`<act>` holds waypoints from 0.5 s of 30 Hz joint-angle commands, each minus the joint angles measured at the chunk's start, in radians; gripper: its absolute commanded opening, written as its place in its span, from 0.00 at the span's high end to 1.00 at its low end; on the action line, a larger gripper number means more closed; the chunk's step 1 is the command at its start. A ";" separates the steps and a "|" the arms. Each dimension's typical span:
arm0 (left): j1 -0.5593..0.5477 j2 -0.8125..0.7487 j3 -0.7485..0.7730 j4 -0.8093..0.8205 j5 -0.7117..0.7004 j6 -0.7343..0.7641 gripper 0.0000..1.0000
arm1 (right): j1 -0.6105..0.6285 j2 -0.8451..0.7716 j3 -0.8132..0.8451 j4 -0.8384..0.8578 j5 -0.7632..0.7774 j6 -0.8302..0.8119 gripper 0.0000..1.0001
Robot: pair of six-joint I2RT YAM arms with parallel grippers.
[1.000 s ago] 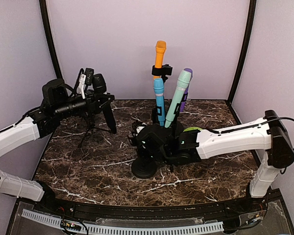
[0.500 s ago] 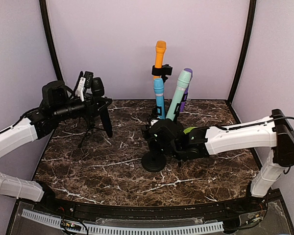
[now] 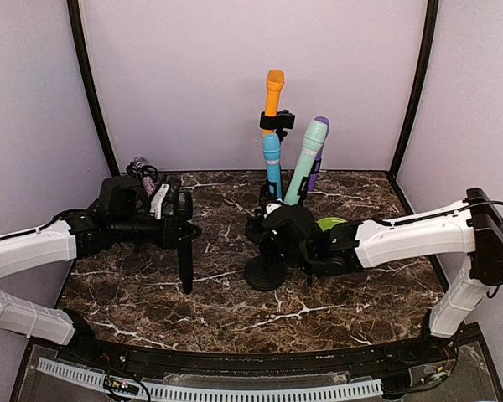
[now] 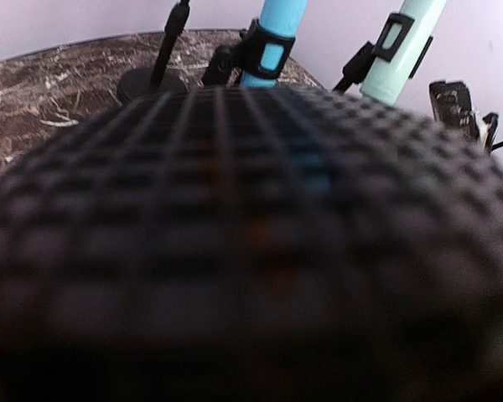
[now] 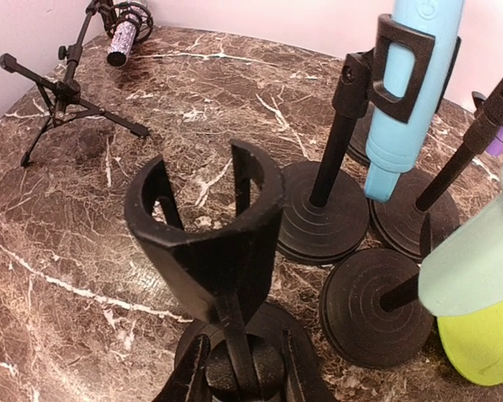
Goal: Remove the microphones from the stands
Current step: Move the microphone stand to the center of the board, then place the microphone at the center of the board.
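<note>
Microphone (image 3: 185,261), black, hangs clamped in our left gripper (image 3: 174,228). Our right gripper (image 5: 245,373) pinches the stand (image 5: 205,222) at its post.

Microphone (image 3: 185,260) left of the stand (image 3: 264,272), other stands (image 5: 323,224) behind it

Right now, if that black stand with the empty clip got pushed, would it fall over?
Probably not easily. The stand has a wide round base that looks heavy, so it would likely slide rather than tip. Its thin stem looks stiff, not floppy. The right pincer also grips it high up.
</note>
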 commanded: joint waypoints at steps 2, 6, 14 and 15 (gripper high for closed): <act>-0.072 0.046 -0.008 -0.050 -0.020 -0.064 1.00 | -0.023 -0.044 -0.063 -0.006 0.018 0.006 0.64; -0.083 0.101 -0.002 -0.054 0.017 -0.100 1.00 | -0.023 -0.084 -0.083 0.005 0.020 -0.016 0.45; -0.104 0.235 0.026 -0.110 0.053 -0.126 0.94 | -0.022 -0.191 -0.167 0.072 -0.019 -0.038 0.25; -0.106 0.254 0.031 -0.112 0.056 -0.128 0.93 | -0.022 -0.206 -0.178 0.086 -0.027 -0.039 0.22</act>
